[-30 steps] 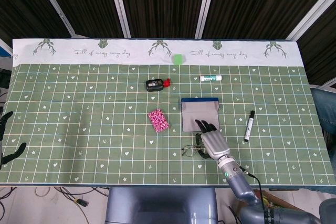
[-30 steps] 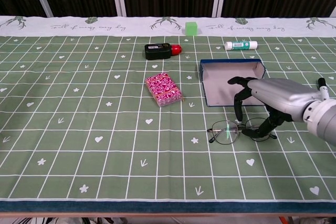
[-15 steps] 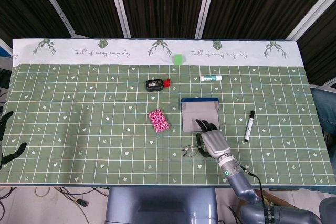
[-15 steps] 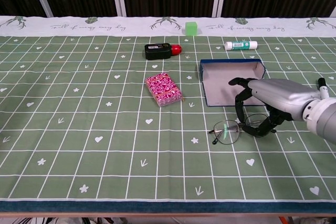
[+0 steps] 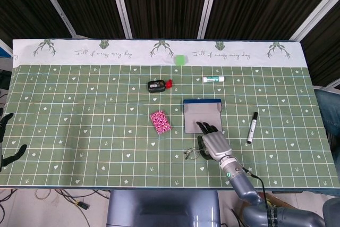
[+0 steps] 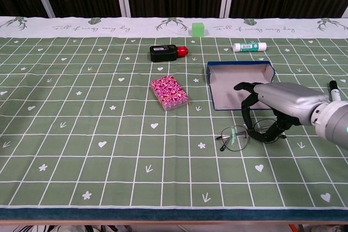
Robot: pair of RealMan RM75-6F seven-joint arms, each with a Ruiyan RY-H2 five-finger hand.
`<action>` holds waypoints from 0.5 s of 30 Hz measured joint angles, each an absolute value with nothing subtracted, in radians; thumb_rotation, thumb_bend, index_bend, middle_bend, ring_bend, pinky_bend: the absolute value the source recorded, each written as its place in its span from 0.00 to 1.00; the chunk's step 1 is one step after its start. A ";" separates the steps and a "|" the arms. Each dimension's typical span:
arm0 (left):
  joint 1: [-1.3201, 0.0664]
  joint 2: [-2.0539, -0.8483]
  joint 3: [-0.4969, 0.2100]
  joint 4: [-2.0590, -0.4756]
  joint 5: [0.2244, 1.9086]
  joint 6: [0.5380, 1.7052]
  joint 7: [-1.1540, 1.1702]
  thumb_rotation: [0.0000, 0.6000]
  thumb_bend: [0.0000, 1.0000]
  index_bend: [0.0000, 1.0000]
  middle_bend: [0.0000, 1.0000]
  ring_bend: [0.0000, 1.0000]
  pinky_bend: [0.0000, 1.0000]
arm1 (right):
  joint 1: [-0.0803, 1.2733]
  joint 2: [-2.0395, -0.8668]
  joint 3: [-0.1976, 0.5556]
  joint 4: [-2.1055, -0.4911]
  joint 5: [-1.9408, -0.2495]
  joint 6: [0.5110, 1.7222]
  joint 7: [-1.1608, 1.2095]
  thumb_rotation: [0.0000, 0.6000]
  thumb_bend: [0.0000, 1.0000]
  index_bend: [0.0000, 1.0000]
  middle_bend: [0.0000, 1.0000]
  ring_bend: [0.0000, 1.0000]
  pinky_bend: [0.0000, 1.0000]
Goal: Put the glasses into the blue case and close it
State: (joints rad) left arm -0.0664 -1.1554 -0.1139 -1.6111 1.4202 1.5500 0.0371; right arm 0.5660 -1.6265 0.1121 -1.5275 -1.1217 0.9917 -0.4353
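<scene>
The open blue case (image 6: pixel 231 88) (image 5: pixel 201 112) lies flat right of centre, its grey inside facing up. Just in front of it are the thin-framed glasses (image 6: pixel 235 137) (image 5: pixel 191 153), tilted, with the left lens low on the cloth. My right hand (image 6: pixel 278 103) (image 5: pixel 214 144) arches over their right half, thumb and fingers closed around the frame. Its fingertips hang over the case's front edge. My left hand (image 5: pixel 6 141) shows only at the far left edge of the head view, fingers apart and holding nothing.
A pink patterned packet (image 6: pixel 170 92) lies left of the case. Behind it sit a black device with a red end (image 6: pixel 165 52), a green cube (image 6: pixel 199 29) and a white tube (image 6: pixel 249 46). A black-and-white marker (image 5: pixel 252 127) lies right of the case.
The right hand has closed on the glasses and tipped their right side up off the cloth. The frame has shifted slightly. The left hand is unchanged.
</scene>
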 measured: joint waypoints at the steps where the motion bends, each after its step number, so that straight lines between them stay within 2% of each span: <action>1: -0.066 -1.155 -0.114 -1.611 1.420 1.550 0.037 1.00 0.21 0.13 0.00 0.00 0.00 | 0.568 -1.627 0.112 -1.527 -1.119 0.990 -0.437 1.00 0.43 0.61 0.00 0.04 0.15; 15: -0.066 -1.156 -0.114 -1.612 1.421 1.550 0.035 1.00 0.21 0.13 0.00 0.00 0.00 | 0.581 -1.617 0.116 -1.554 -1.098 0.987 -0.449 1.00 0.47 0.64 0.00 0.04 0.15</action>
State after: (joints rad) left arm -0.0663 -1.1556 -0.1141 -1.6116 1.4207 1.5501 0.0347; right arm 0.5811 -1.6173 0.1159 -1.5537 -1.0980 0.9874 -0.4486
